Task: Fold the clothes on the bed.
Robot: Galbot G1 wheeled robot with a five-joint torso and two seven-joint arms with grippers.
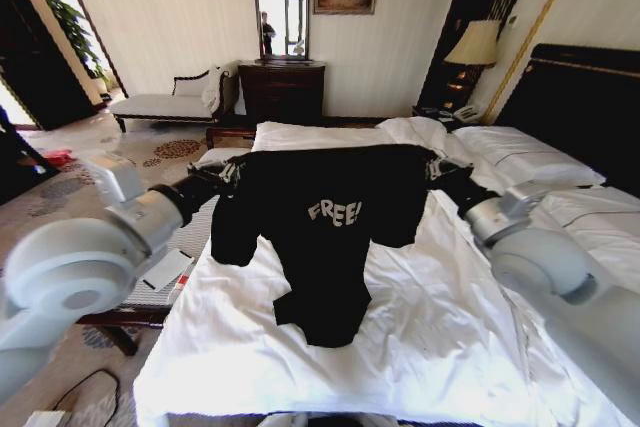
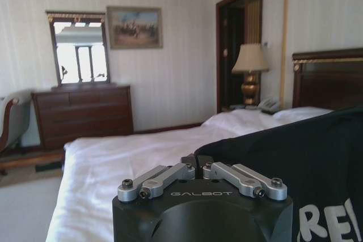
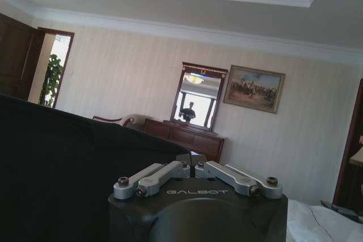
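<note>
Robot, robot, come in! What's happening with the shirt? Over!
Left gripper and right gripper shut on shirt shoulders. Shirt held up, hem on bed. Nothing in the way.

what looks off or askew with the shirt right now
The black T-shirt is held up by the left gripper and right gripper, but hangs unevenly: its hem bunches on the bed and twists toward the left.

So the black short-sleeved T-shirt point(image 1: 325, 237) hangs spread between the left gripper point(image 1: 228, 173) and right gripper point(image 1: 440, 169), one at each shoulder, its hem resting on the big white-sheeted bed point(image 1: 450, 337). Behind the bed's far end stands a dark wooden dresser point(image 1: 281, 92), with a pale upholstered chaise point(image 1: 165, 104) to its left.
</note>
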